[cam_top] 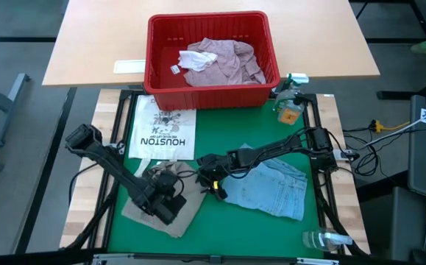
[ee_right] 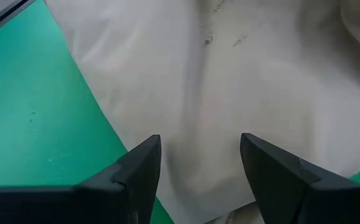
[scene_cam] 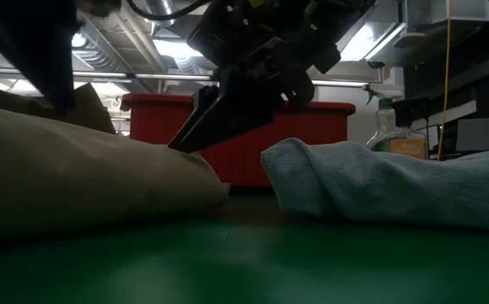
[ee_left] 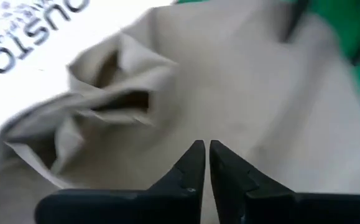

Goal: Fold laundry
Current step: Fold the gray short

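Tan cloth [cam_top: 170, 213] lies rumpled at the near-left part of the green mat [cam_top: 227, 228], its upper edge touching the white printed bag [cam_top: 162, 135] and its right edge running toward the denim jeans [cam_top: 275, 188], which lie just beside it on the mat's right half. In the high view the cloth's long axis seems to run along the table's near edge, from the mat's left border toward the jeans. A pink shirt [cam_top: 220, 62] sits apart in the red basket [cam_top: 161, 51] at the far side.

Left gripper [ee_left: 206, 163] sits directly over the cloth's middle, its fingers nearly together with only a sliver between the tips; no fabric is caught there. Folds of the cloth bunch just beyond it toward the bag.

Right gripper [ee_right: 199, 163] reaches across from the jeans side and hangs over the cloth's right edge, where tan meets green, with its fingers partly open and nothing between them.

Judged from this, both arms flank the same piece: the left is nearer its centre, the right nearer its free edge. A fold would likely turn on that right edge, which lies straight ahead of the open fingers and slants across them
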Controlling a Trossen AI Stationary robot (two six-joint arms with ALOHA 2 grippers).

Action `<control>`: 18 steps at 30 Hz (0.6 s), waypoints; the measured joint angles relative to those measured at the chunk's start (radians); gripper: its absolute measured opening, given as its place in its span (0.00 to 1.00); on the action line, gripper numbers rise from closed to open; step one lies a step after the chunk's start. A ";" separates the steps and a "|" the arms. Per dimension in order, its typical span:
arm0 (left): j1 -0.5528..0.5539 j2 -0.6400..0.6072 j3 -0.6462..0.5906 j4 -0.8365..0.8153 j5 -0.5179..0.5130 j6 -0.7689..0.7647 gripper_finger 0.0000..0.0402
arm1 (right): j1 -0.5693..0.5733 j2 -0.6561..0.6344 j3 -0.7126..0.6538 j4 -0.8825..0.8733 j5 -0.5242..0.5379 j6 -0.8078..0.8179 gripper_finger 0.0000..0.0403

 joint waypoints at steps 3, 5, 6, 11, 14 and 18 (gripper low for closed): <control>0.021 0.000 -0.060 -0.001 -0.033 0.001 0.01 | 0.000 0.000 0.000 -0.012 0.001 0.000 0.55; 0.036 0.000 -0.092 0.000 -0.076 -0.009 0.01 | 0.000 0.001 0.000 -0.020 0.002 0.000 0.55; 0.046 0.000 -0.105 0.001 -0.097 -0.009 0.01 | 0.000 0.001 0.000 -0.022 0.002 0.000 0.55; 0.101 0.000 -0.148 -0.005 -0.147 -0.032 0.00 | 0.000 0.032 0.000 -0.020 0.003 0.000 0.55; 0.130 0.000 -0.150 -0.025 -0.157 -0.034 0.00 | 0.000 0.069 0.000 -0.032 0.003 0.019 0.55; 0.165 0.000 -0.150 -0.111 -0.158 -0.035 0.00 | 0.000 0.109 0.003 -0.028 -0.002 0.054 0.55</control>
